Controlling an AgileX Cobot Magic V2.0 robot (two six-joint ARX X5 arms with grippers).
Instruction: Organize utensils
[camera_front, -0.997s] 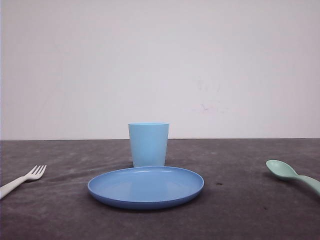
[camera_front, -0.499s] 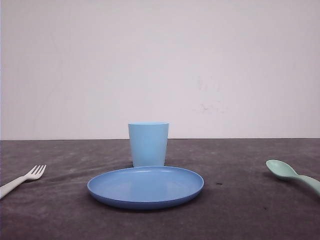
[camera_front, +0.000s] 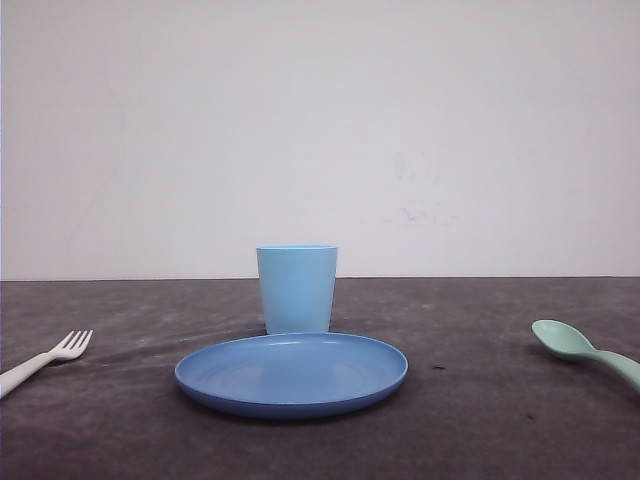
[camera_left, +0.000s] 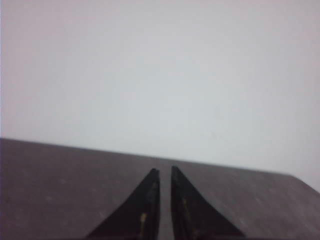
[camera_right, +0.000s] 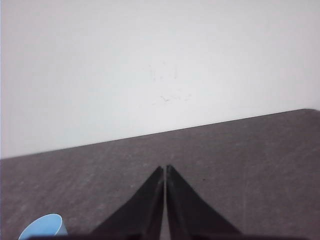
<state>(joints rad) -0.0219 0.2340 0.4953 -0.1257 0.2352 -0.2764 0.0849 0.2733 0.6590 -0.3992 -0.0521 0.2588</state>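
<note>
Dark grey cloth covers the table (camera_front: 480, 430), which runs back to a plain white wall (camera_front: 320, 130). White and four-tined, the fork (camera_front: 45, 360) lies flat at the left edge of the front view, its tines pointing toward the far right and its handle running off the near-left edge. Well apart from it, at the right edge, the pale mint-green spoon (camera_front: 585, 350) rests with its oval bowl toward the centre and its handle running off to the near right. Between them sits the blue round plate (camera_front: 291, 374), and just behind it, on the far side, the light blue cup (camera_front: 296, 288) stands upright; its rim also shows in the right wrist view. The left gripper (camera_left: 162, 172) hangs above bare cloth, its black fingers (camera_left: 147, 200) nearly together with a narrow slit between the tips, grasping nothing. The right gripper (camera_right: 164, 170) is clenched tip to tip, likewise with nothing between its fingers (camera_right: 182, 205).
</note>
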